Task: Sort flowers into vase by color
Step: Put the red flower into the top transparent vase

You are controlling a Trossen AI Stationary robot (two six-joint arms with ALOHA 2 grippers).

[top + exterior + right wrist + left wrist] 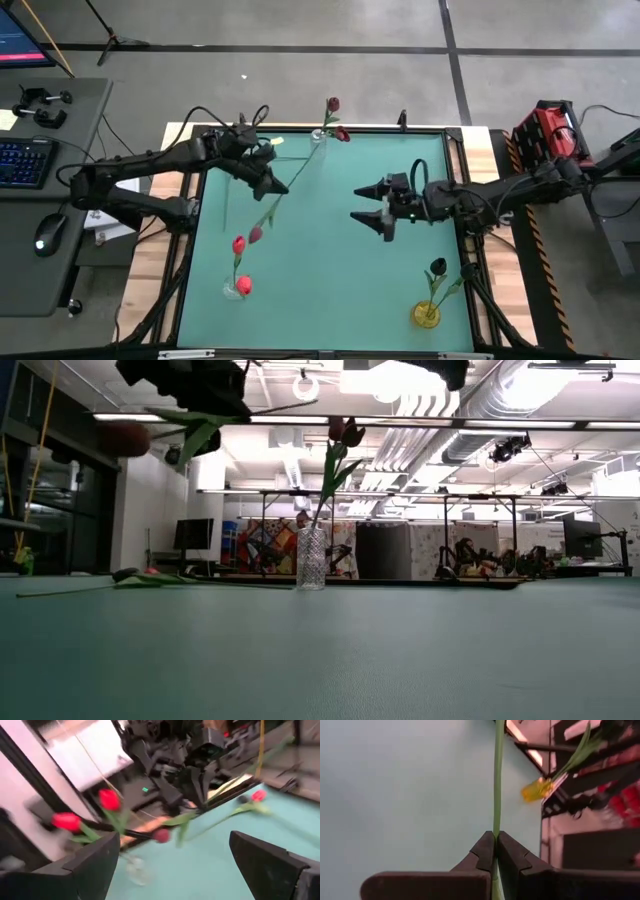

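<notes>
On table: 3 vases (318,137); left hand (268,186) clamps 1 flower stem (498,780); right hand (372,205) open, empty.

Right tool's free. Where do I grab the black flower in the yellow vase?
Probably on the stem just under the head of the black flower. Bring the open right tool in from the table-centre side. The flower leans out of the yellow vase, and its leaves spread toward the outer edge.
</notes>
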